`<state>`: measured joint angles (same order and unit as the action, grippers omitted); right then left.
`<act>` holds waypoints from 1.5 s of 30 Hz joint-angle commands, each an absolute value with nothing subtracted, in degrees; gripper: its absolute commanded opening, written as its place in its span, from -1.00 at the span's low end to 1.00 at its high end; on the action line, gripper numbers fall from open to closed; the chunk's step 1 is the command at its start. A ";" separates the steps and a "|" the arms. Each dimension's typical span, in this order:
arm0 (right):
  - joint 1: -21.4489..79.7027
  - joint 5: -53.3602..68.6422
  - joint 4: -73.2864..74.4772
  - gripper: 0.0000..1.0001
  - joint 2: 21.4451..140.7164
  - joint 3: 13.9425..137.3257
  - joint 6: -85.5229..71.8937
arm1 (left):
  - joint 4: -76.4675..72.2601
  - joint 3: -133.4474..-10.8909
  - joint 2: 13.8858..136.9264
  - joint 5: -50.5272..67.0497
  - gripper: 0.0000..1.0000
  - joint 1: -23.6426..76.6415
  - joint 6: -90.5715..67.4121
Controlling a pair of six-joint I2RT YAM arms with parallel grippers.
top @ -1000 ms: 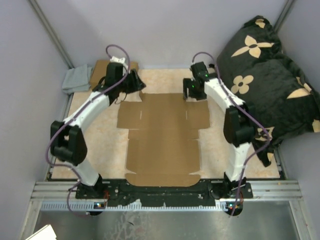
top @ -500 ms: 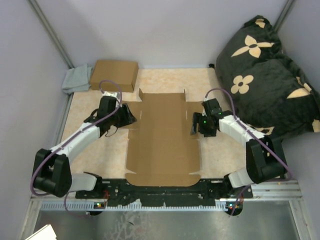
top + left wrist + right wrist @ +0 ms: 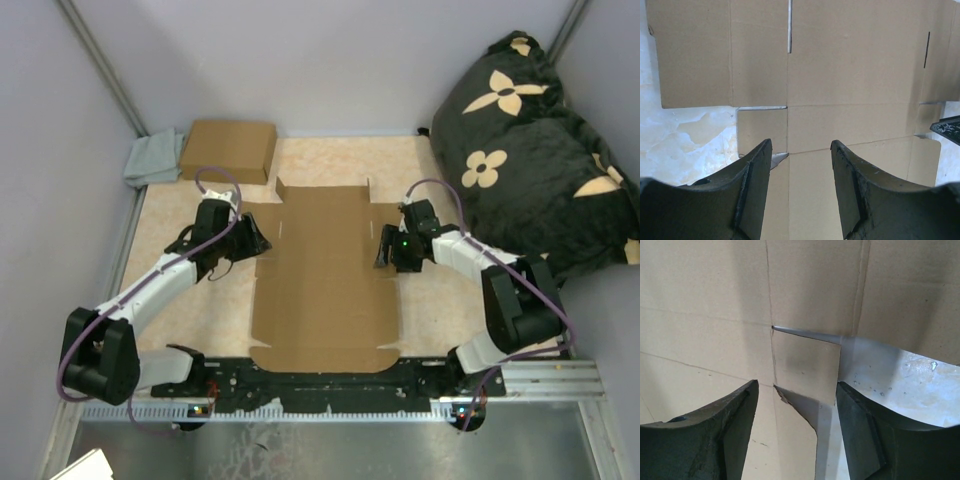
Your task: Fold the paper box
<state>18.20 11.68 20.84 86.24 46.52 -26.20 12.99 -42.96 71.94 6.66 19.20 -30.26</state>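
Note:
The paper box (image 3: 325, 285) lies unfolded as a flat brown die-cut sheet in the middle of the table, with side flaps, slits and creases. My left gripper (image 3: 258, 240) is open at the sheet's left edge. In the left wrist view (image 3: 800, 147) it hovers over a crease junction on the cardboard (image 3: 855, 75) and holds nothing. My right gripper (image 3: 384, 250) is open at the sheet's right edge. In the right wrist view (image 3: 797, 387) it straddles a small side tab (image 3: 807, 365) that is lifted a little and casts a shadow on the table.
A closed smooth brown carton (image 3: 228, 150) and a grey cloth (image 3: 150, 160) sit at the back left corner. A black flowered cushion (image 3: 530, 140) fills the back right. Grey walls enclose the table, and a metal rail (image 3: 330, 385) runs along the front.
Both arms have drawn back from the sheet's far corners to its left and right edges mid-way along. From above, the side flaps are now partly hidden by the grippers.

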 commanded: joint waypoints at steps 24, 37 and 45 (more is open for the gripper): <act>18.45 11.27 19.71 -1.00 82.47 49.41 -25.79 | 13.71 -42.75 72.03 6.05 0.13 19.25 -31.03; 18.40 5.91 24.85 -1.00 81.32 52.96 -23.36 | 14.98 -42.86 78.52 4.42 0.16 19.22 -31.09; 18.45 5.80 24.56 -1.00 82.17 52.45 -22.74 | 13.65 -43.73 85.31 3.46 0.17 19.25 -31.65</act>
<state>18.31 7.03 25.15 83.57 50.02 -23.90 14.24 -42.72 82.78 4.43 19.22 -31.16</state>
